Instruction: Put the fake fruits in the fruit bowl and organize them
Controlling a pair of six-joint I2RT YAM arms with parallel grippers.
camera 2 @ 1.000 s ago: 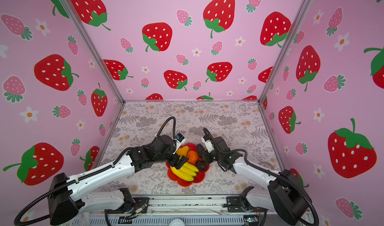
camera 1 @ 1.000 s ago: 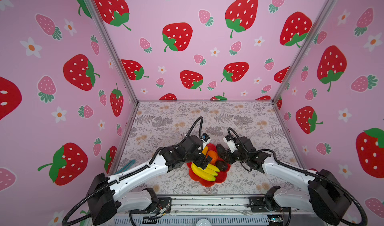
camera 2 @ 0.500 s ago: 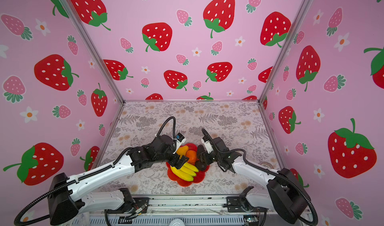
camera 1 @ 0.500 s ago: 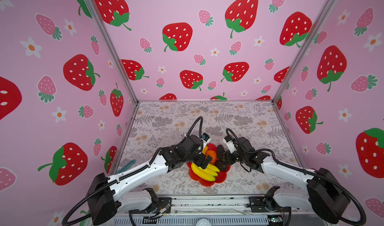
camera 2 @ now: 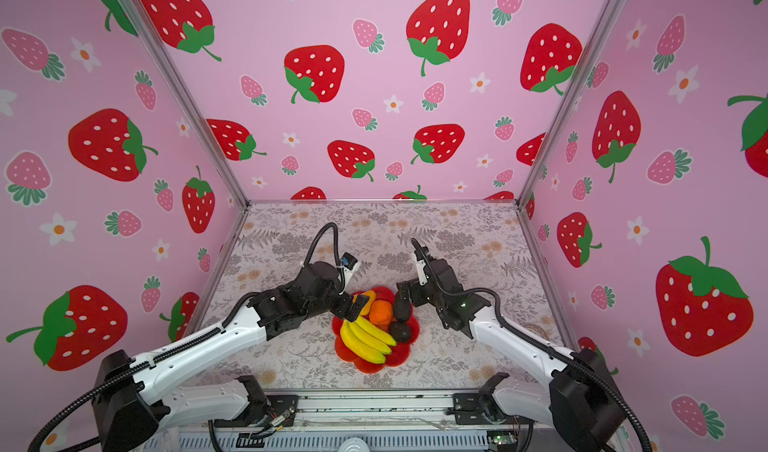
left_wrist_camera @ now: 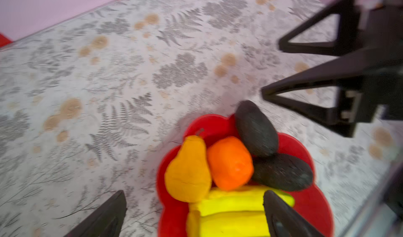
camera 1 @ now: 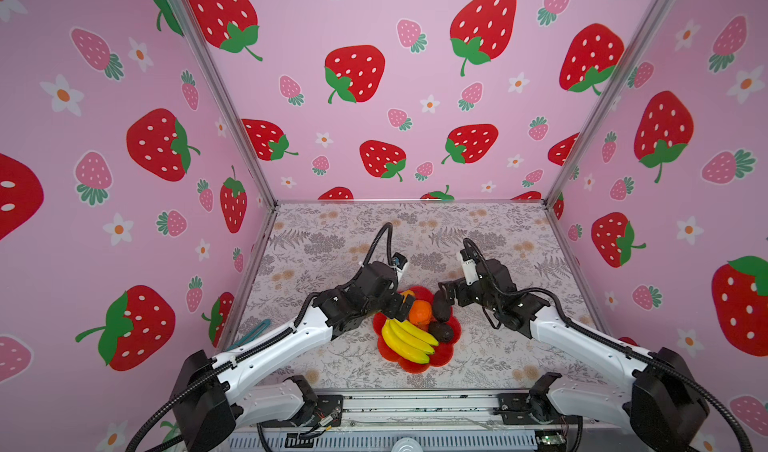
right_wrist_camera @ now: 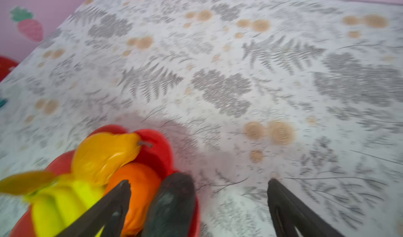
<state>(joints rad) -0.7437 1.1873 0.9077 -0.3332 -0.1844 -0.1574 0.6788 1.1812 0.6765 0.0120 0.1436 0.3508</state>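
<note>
In the top left view, most of the pear (camera 1: 407, 293) hides behind the left fingers (camera 1: 401, 309).

In the lower centre of a top view sits one red fruit bowl (camera 2: 370, 366). It holds one yellow banana bunch (camera 2: 365, 339), one yellow-orange pear (camera 2: 368, 299), one round orange (camera 2: 381, 312) and two dark avocados: an upper avocado (camera 2: 401, 307) and a lower avocado (camera 2: 401, 331) just beneath it.

**Five fruits packed in the fruit bowl (camera 1: 441, 356)**

Scalloped, glossy red. Yellow banana bunch (camera 1: 409, 339) across the near side; yellow-orange pear (left_wrist_camera: 188, 172) lying stem toward the far rim, touching the round orange (left_wrist_camera: 230, 162); far avocado (left_wrist_camera: 255, 129) and near avocado (left_wrist_camera: 282, 172), dark, touching.
</note>
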